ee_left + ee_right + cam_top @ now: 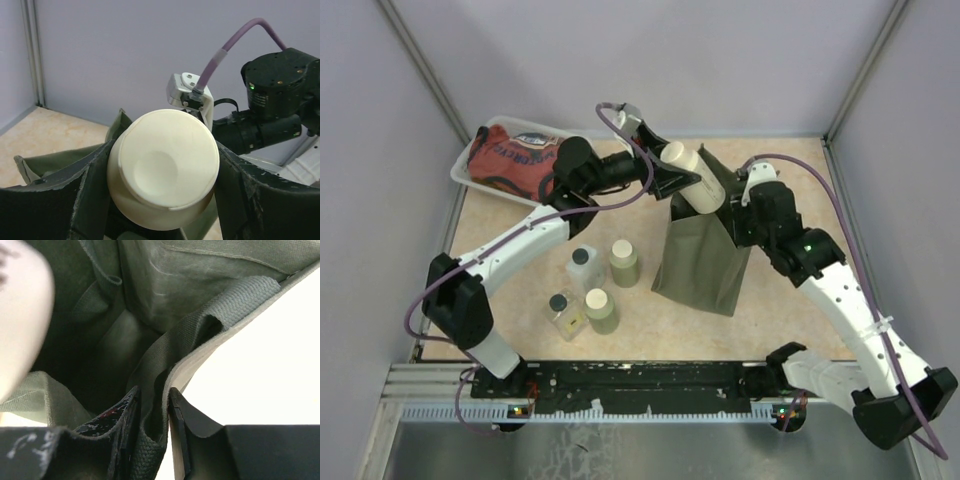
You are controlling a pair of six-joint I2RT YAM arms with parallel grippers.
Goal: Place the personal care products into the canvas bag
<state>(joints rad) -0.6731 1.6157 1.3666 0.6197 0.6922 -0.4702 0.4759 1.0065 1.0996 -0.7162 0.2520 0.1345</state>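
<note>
Cream-beige bottle (162,165) is clamped in my left gripper (672,184), tilted over the mouth of the canvas bag (705,262) — four other bottles (611,262) stand on the table (780,300). My right gripper (152,437) pinches the bag's rim.

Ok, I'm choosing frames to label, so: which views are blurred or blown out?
Top external: sharp, evenly lit, faint shadows by the canvas bag. Left wrist: cream-beige bottle crisp, no glare. Right wrist: the bottle is an out-of-focus pale smear at left, and beyond the bag's rim everything is blown out white.
</note>
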